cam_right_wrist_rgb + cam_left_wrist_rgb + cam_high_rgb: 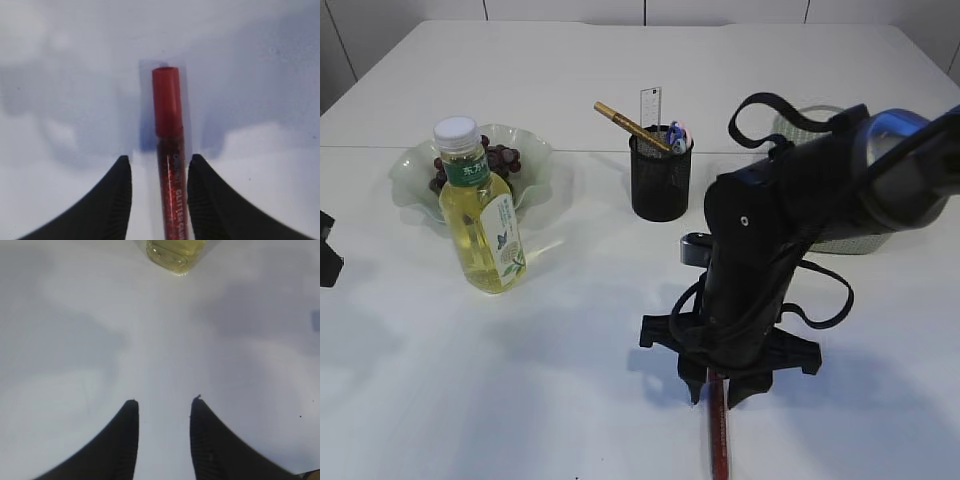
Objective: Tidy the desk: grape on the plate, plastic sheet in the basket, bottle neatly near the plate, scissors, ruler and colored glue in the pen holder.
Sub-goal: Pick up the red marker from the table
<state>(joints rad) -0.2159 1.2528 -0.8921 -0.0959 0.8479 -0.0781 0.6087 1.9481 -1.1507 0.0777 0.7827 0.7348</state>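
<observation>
Red glue stick [169,150] lies flat on the white bench [570,380], and we see our right tool [159,165] lowered over it, fingers apart on either side, not yet clamped. Our left tool [164,407] hangs apart over bare bench near the bottle [480,210], which stands upright touching the plate [410,180] holding grapes [503,158].

The right arm [790,215] is matte black with a glossy grey cylindrical segment near its upper end. Black cables loop off its top and side, and one small pale screw dots its rounded housing. The right gripper [720,385] has a wide black crossbar. Both wrist views show black, tapering fingers [112,200] with finely ribbed inner faces.
</observation>
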